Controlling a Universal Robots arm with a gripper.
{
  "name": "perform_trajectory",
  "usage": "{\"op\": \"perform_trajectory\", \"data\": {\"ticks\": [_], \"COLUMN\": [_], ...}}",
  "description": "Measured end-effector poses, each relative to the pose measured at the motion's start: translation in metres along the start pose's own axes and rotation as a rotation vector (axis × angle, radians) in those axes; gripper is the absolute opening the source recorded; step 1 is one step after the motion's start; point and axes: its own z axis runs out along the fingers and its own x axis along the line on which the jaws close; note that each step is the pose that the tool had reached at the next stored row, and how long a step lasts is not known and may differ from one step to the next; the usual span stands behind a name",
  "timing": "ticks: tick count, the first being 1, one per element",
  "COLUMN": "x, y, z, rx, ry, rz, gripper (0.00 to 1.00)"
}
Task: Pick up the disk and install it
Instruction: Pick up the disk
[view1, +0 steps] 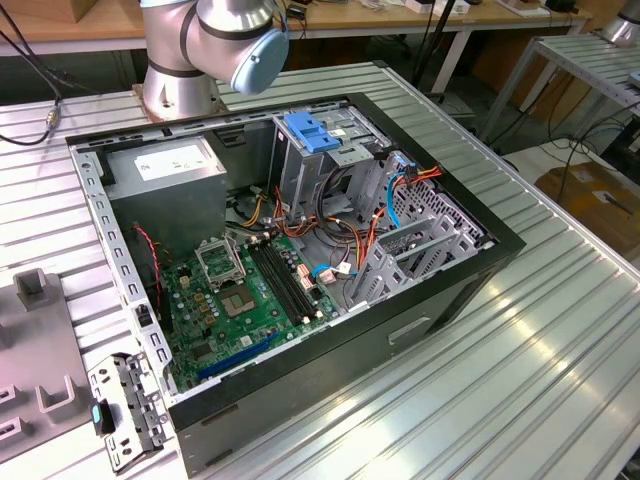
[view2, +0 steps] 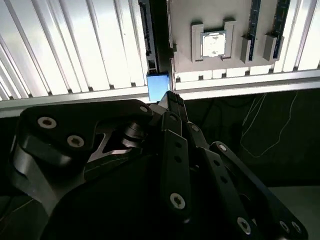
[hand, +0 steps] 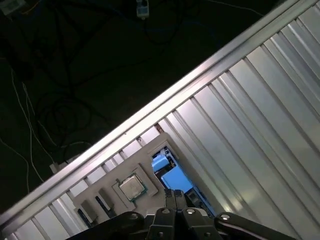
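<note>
The end effector (view2: 173, 96) hung over the edge of the ribbed metal surface (view2: 75, 50). Its fingers were drawn together with no gap showing, the tips just beside the blue end of the disk (view2: 157, 86). They pinched no part of it. The disk stood on edge in a holder on a grey tray (view2: 200, 12). The tray held a square processor chip (view2: 213, 43) in one recess and memory sticks (view2: 254, 20) in slots nearby.

In the exterior view, an open computer case (view1: 440, 290) lay on its side on the surface. Inside were a green motherboard (view1: 250, 300), a grey power supply (view1: 165, 165), a metal drive cage topped by a blue latch (view1: 315, 135), and loose coloured cables (view1: 345, 235).
</note>
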Motion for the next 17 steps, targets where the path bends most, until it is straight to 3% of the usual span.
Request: {"op": "perform_trajectory", "data": {"ticks": [6, 8, 11, 13, 16, 17], "x": [0.0000, 0.0000, -0.0001, -0.0002, -0.0008, -0.0011], "y": [0.0000, 0.0000, -0.0001, -0.0002, 0.0002, 0.0004], "z": [0.0001, 0.0001, 0.0006, 0.0013, 0.0026, 0.0032], "rx": [0.0056, 0.0068, 0.0107, 0.0128, 0.0381, 0.0496], "ry": [0.0058, 0.0072, 0.0111, 0.0127, 0.0021, -0.0032], "rz": [-0.157, -0.192, -0.299, -0.337, -0.354, -0.356], "gripper": [0.11, 0.11, 0.11, 0.11, 0.11, 0.11]}}
